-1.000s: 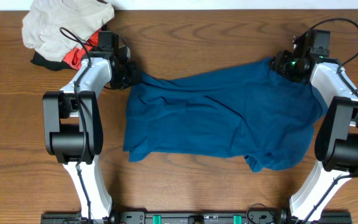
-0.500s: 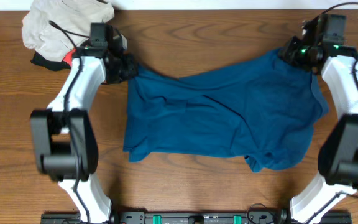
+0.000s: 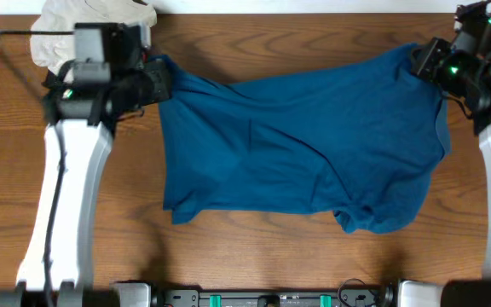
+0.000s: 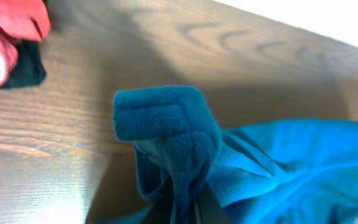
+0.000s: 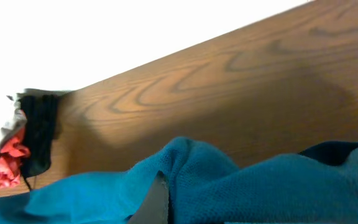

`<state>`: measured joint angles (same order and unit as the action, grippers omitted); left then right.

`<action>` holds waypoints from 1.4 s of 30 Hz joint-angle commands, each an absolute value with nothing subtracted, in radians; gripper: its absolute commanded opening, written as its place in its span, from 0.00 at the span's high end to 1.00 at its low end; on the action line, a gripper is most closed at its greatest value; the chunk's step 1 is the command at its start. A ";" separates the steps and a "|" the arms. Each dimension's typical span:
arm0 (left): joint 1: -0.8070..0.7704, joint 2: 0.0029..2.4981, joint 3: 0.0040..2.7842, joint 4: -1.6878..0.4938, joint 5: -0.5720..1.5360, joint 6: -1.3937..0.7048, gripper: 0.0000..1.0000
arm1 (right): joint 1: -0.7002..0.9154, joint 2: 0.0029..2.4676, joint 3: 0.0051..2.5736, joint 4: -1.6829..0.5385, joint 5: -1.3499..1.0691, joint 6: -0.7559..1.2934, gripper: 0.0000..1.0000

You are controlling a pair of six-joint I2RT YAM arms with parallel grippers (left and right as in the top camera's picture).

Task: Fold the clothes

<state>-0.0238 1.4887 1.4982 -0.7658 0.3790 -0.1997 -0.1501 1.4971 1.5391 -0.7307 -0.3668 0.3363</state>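
Note:
The clothes, one large teal-blue shirt (image 3: 305, 145), lie spread across the middle of the table. My left gripper (image 3: 156, 81) is shut on its far left corner, and the left wrist view shows a bunched fold of shirt (image 4: 166, 124) rising out of the shut gripper (image 4: 188, 208). My right gripper (image 3: 420, 60) is shut on the far right corner. In the right wrist view the cloth (image 5: 260, 186) is pinched against one grey finger (image 5: 157, 199). The far edge of the shirt is drawn out between the two grippers, while its near hem lies rumpled on the wood.
A pale beige garment (image 3: 66, 21) lies heaped at the far left corner, behind my left arm. Red cloth (image 4: 5, 37) and black cloth (image 4: 23, 65) lie beside it. The table's far edge runs just behind both grippers.
Both arms have swung outward and toward the far edge with the shirt's corners in their grip. The shirt's far edge is now pulled wider and straighter.

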 commanded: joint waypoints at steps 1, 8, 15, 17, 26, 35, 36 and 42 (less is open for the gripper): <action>-0.026 1.363 1.504 -0.786 0.381 -0.169 0.94 | -0.149 1.412 1.564 -0.741 -0.370 0.309 0.99; -0.026 1.140 1.504 -0.845 0.381 -0.170 0.94 | -0.148 1.254 1.565 -0.795 -0.335 0.309 0.99; -0.026 0.945 1.505 -0.860 0.382 -0.207 0.94 | -0.148 1.098 1.634 -0.925 -0.235 0.309 0.99; -0.026 0.896 1.514 -0.865 0.382 -0.225 0.94 | -0.148 1.068 1.686 -0.978 -0.235 0.300 0.99; -0.026 0.817 1.671 -0.974 0.401 -0.261 0.94 | -0.148 1.040 1.986 -1.189 -0.210 0.275 0.99; -0.026 0.817 1.827 -1.047 0.458 -0.439 0.94 | -0.149 1.041 2.160 -1.267 -0.129 0.301 0.99; -0.026 0.817 1.829 -1.046 0.447 -0.465 0.94 | -0.149 1.041 2.160 -1.263 -0.102 0.309 0.99; -0.026 0.862 1.829 -1.047 0.271 -0.527 0.94 | -0.149 1.101 2.160 -1.222 -0.022 0.318 0.99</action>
<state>-0.0235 0.8261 1.8183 -1.0512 0.3714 -0.4702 -0.1501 1.0531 2.1479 -1.2446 -0.0914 0.3061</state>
